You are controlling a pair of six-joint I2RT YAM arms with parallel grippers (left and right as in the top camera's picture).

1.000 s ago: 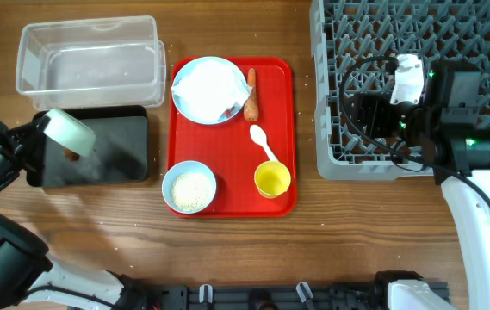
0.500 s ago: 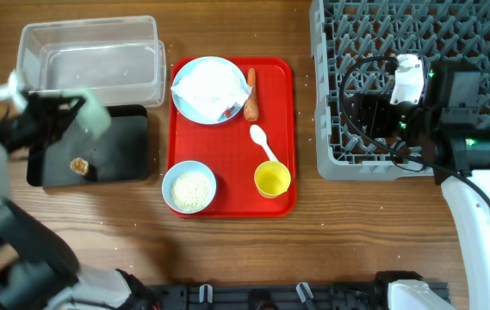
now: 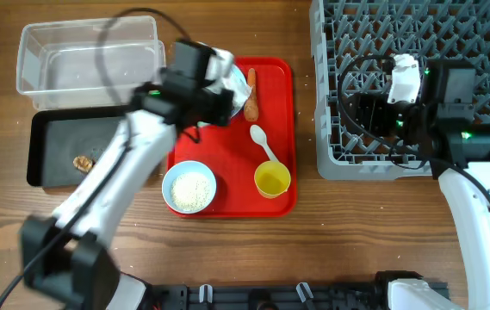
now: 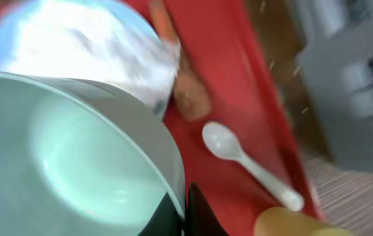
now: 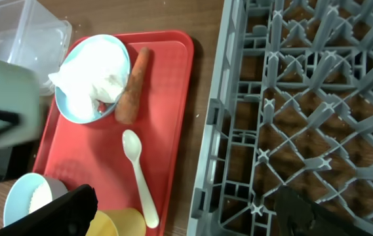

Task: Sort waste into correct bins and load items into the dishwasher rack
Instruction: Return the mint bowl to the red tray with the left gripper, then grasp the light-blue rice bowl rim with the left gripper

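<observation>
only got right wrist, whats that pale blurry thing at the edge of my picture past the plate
Observer: That's the mint-green bowl. The left gripper is shut on its rim, above the red tray.
Operator: anything in it
Observer: No, the left wrist view shows its inside bare.
Operator: and the black tray, cant see inside
Observer: One small brown scrap lies in the black tray; nothing else shows there.

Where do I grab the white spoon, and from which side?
Best by mid-handle, I'd say: come at the spoon straight from above, jaws across its thin width. It lies flat on the red tray, handle end close to the yellow cup.
</observation>
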